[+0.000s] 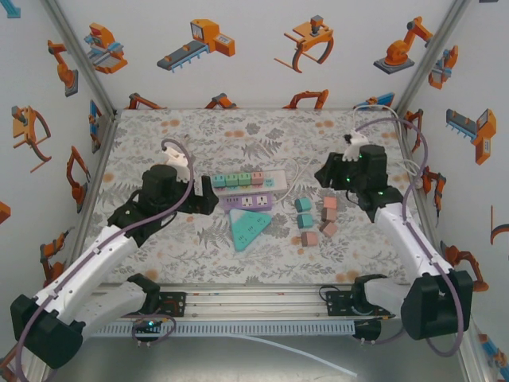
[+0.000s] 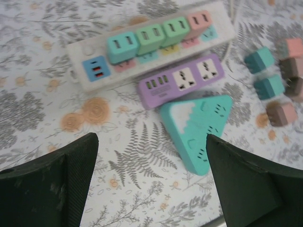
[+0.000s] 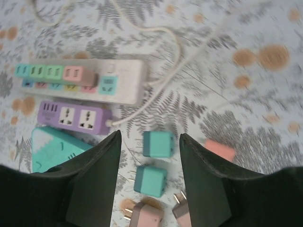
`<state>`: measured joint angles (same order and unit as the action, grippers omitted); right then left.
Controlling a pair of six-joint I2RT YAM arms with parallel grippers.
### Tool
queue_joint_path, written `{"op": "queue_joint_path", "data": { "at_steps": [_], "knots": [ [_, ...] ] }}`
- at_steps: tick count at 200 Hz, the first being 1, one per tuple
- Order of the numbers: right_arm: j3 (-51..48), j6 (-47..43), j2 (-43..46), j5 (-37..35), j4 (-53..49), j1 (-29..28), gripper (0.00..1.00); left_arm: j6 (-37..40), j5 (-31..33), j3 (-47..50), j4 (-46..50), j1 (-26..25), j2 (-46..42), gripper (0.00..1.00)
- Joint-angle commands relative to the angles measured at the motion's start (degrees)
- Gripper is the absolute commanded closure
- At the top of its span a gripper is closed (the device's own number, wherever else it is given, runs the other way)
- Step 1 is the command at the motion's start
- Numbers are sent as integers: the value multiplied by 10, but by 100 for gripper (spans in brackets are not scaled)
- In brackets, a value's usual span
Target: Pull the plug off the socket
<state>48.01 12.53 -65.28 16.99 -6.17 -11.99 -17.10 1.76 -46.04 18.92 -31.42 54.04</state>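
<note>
We see our left gripper (image 2: 151, 142) spread wide and empty over the floral table (image 1: 262, 135). Our right gripper (image 3: 150, 139) is partly open near loose plugs (image 3: 158, 144) and grips nothing. Four plugs (image 2: 150, 37) sit in the white power strip (image 2: 78, 52), between the arms.

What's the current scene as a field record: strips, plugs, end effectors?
white plastic power strip: four cube plugs seated in a row: teal, green, green, pink
purple rectangular power strip: nothing plugged in
teal triangular socket block: nothing plugged in
loose teal cube plugs: two, on the table
loose pink plugs: beside the teal ones
left end effector: open, empty
right end effector: open, empty, above the loose teal plugs
</note>
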Motion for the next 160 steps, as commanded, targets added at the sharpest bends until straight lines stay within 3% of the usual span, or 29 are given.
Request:
{"op": "queue_joint_path", "data": {
  "at_steps": [1,32,73,131,160],
  "knots": [
    [46,-162,-24,-13,15,-61,50,-21,18,6,-3,44,11,13],
    [95,-381,-89,25,3,-141,49,-19,-20,-16,-23,113,65,13],
    [165,-560,-189,143,-25,-168,42,-23,-47,-55,-38,159,147,13],
    [315,-626,-366,211,-112,-171,37,-29,-70,-91,-56,185,259,14],
    [378,-641,-439,229,-153,-171,37,-32,-87,-118,-54,189,321,20]
  ]
}}
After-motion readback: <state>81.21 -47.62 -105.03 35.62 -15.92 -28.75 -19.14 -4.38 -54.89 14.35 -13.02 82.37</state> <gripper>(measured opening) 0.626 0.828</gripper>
